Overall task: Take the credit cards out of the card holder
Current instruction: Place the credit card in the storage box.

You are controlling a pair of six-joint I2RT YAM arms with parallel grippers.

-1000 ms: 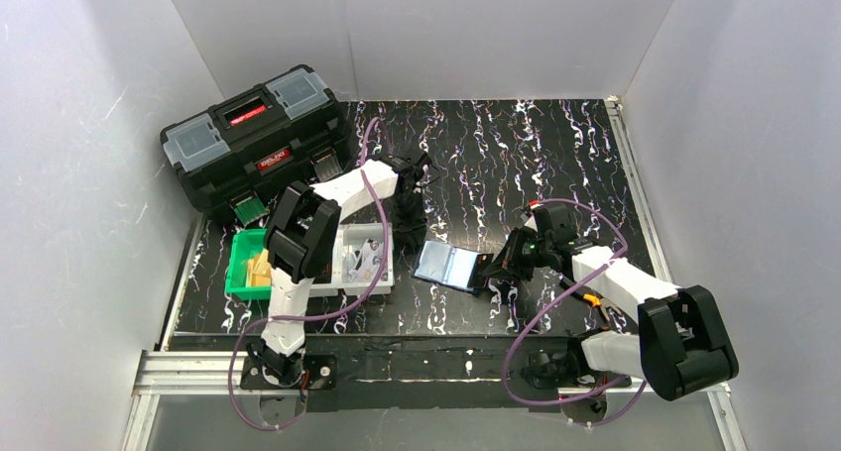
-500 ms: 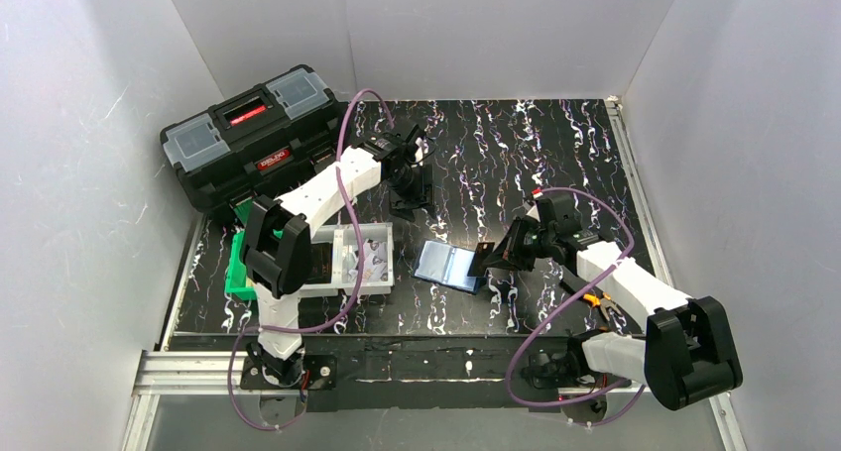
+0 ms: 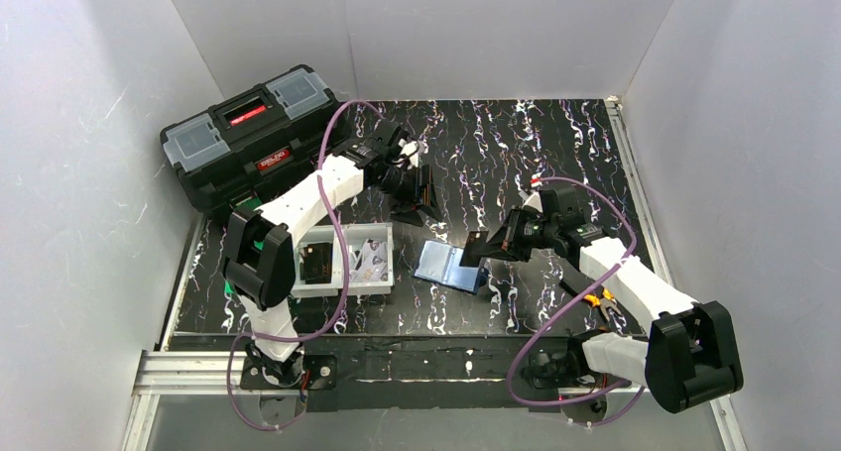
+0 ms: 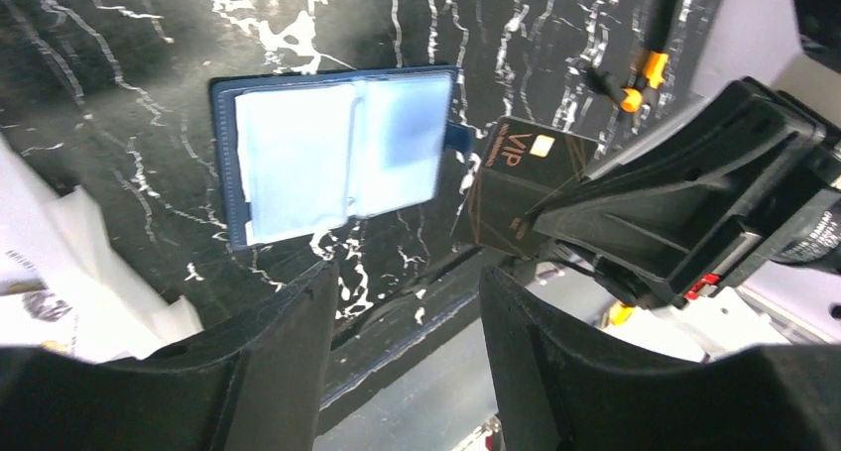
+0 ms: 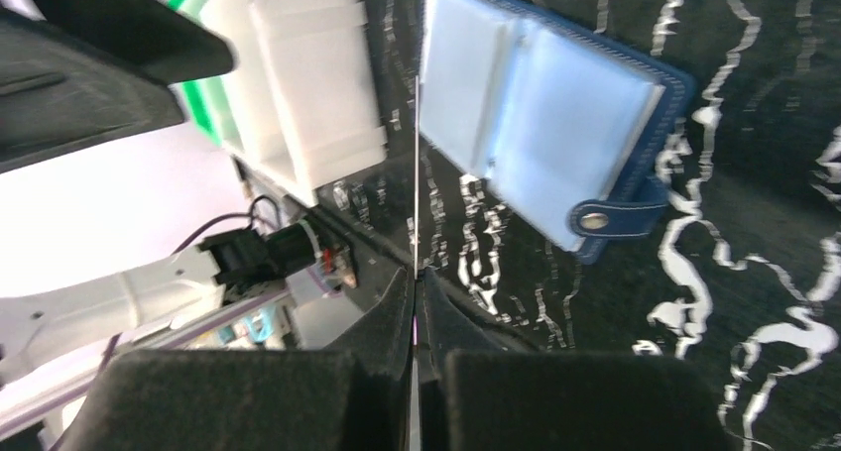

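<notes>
1. We see the left claw raised over the worktop, jaws apart with nothing between them, facing the card.
2. The card holder lies spread open and flat on the worktop, pale pockets up, just left of the card.
3. One credit card, dark with "VIP" lettering, is clear of the holder. It is held up off the worktop.
4. The right claw is closed tight on that card's right edge. Its own camera shows the card only as a thin line.
5. We judge a hand-over or a carry to the tray comes next. We would have the left claw close on the card's flat faces at the free half. The right claw should let go only once that grip is sure. The card should stay above the holder's strap tab.
6. Toolbox, far left: lid down, so we cannot see its contents.
7. Green bin: mostly hidden by the left arm, so we cannot tell what it holds.
8. White tray: the left compartment holds something dark and flat that we cannot identify. The right holds white printed slips.
9. Holder pockets: we cannot tell whether another card remains inside.
</notes>
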